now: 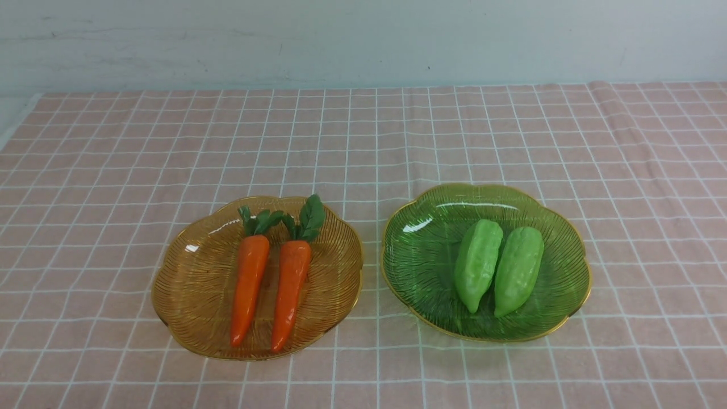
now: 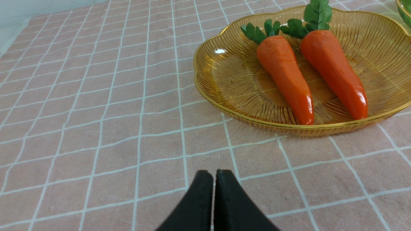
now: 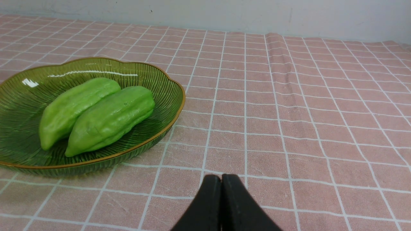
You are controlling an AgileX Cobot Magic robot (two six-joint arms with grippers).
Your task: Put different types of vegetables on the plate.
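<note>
Carrots (image 1: 247, 289) lie on the left amber plate (image 1: 193, 307), gourds (image 1: 478, 264) on the right green one (image 1: 420, 267); sorting looks finished, nothing apparently left. Both end effectors (image 2: 214, 175) (image 3: 221, 178) are closed and empty.

Left fingers (image 2: 200, 195): black, narrow, tapering. Right fingers (image 3: 232, 195): black, tapering alike, plain, unmarked surfaces.

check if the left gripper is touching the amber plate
Apart. The left wrist view shows bare checked cloth between the tips of the left gripper and the rim of the amber plate.
</note>
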